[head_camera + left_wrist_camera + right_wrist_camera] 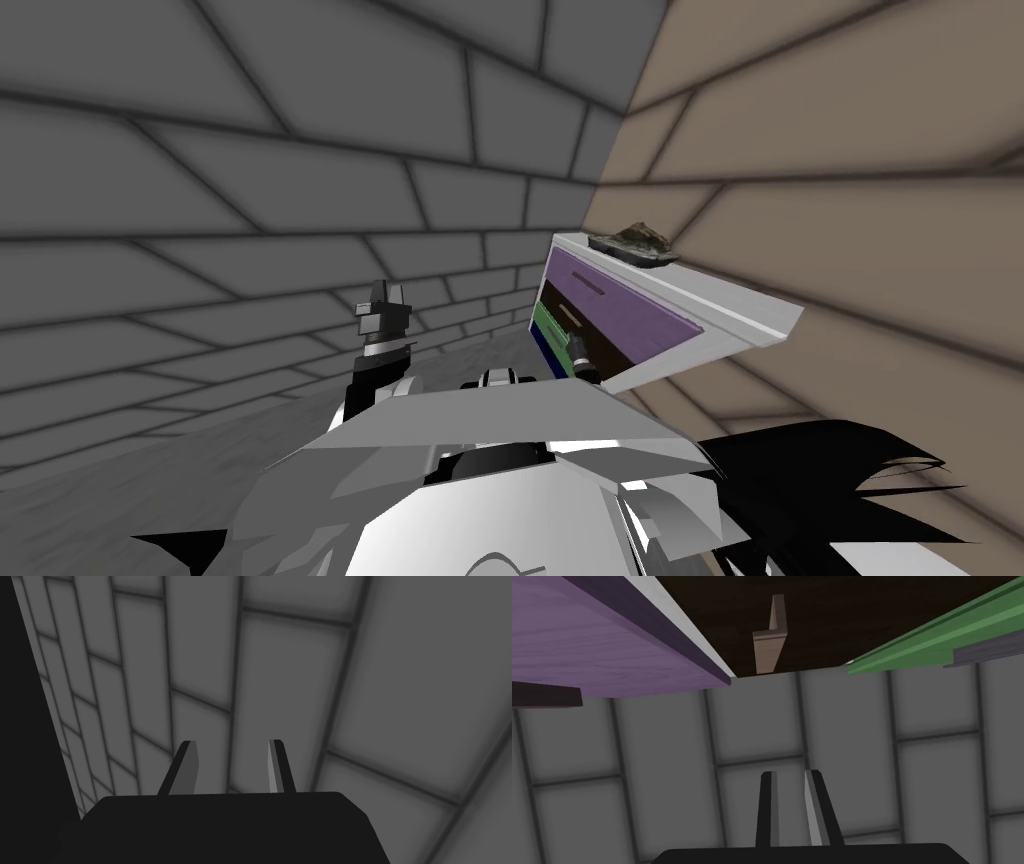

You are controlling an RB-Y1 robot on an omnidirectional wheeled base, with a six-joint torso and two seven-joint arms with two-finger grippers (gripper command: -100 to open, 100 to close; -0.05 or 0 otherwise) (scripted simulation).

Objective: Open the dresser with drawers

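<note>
The dresser point(640, 310) stands at my right against the tan wall point(850, 150), its brown handle point(769, 638) ahead of, not touching, the right gripper point(790, 773), fingers partly open on nothing (left gripper point(232, 742) spread open).

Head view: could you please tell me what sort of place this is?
Probably a bedroom corner in a house: a white dresser with coloured drawer fronts stands against a tan wall, next to a grey panelled wall.
</note>
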